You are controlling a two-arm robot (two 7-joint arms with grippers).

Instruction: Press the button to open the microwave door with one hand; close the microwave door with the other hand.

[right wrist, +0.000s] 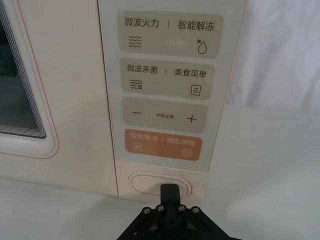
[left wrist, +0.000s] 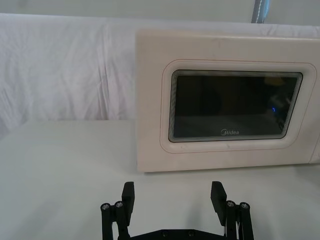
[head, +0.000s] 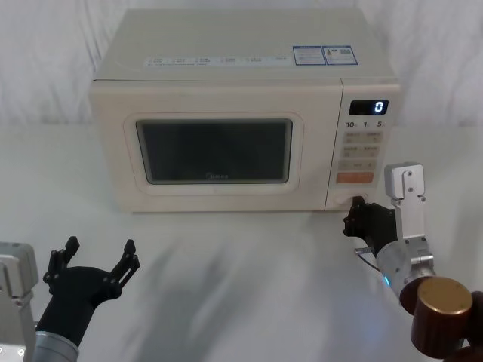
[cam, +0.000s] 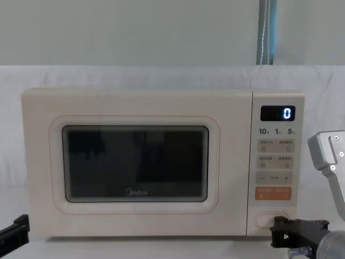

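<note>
Right gripper (right wrist: 169,192), fingers together, tip at the button's (right wrist: 150,183) lower edge, bottom right of the microwave front. Microwave door (head: 215,151) flush, closed. Left gripper (head: 92,259) spread wide, near left, bare table (head: 241,279) between it and the door.

Cream microwave door (head: 219,154) with dark window, seemingly pinkish outline; orange key pair (right wrist: 162,144).
</note>
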